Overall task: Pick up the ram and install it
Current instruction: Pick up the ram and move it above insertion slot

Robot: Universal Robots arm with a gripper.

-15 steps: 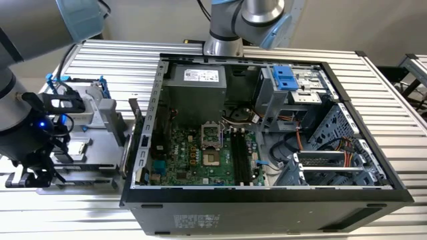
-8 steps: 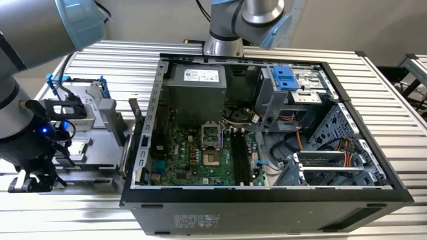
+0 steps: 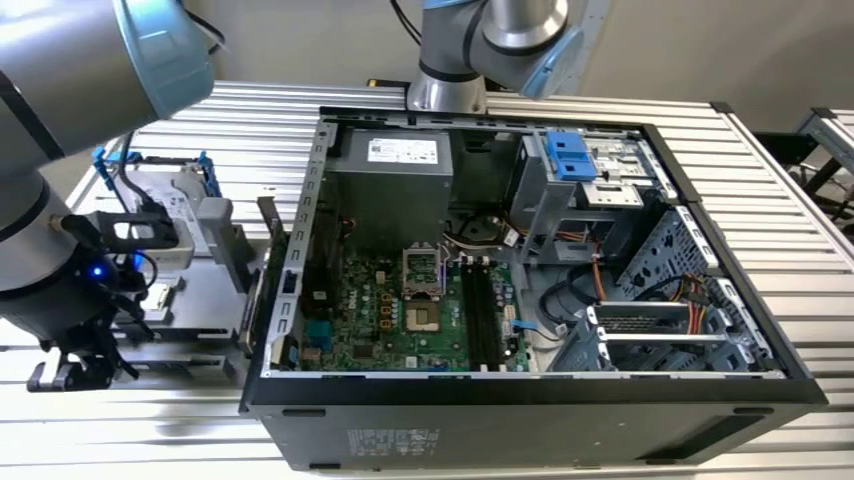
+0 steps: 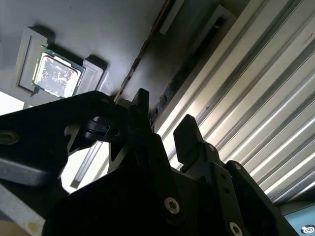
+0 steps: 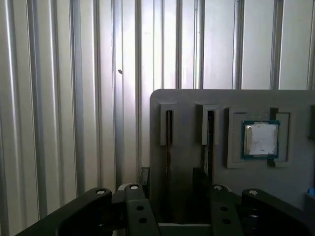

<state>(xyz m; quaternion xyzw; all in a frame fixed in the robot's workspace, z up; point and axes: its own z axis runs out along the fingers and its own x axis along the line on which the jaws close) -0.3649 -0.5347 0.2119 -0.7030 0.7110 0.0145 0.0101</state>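
- The pincer [image 5: 171,175] hangs low over a grey holder plate [image 5: 187,102] that lies on the ribbed metal counter [image 5: 74,98].
- Its two black fingers [image 5: 143,177] stand apart, with a clear gap between them.
- The ram [image 5: 168,142] stands on its long edge in a narrow slot of the plate, the slot farther from the processor chip [image 5: 261,139].
- In both wrist views the ram runs straight into the gap between the fingers, one finger on each flat side. I cannot tell whether either finger touches it.
- A second thin stick [image 5: 210,140] stands in the neighbouring slot, parallel to the ram and just outside one finger, between the ram and the chip.
- The chip sits flat in a square recess of the same plate.
- In the exterior view the arm reaches down at that view's left, beside the open computer case [image 3: 534,400].
- The ram's holder is outside the case, well apart from the long black slots [image 3: 481,310] on the green motherboard [image 3: 387,310].
- A hard drive in a blue frame [image 3: 160,185] stands on the counter behind the arm.
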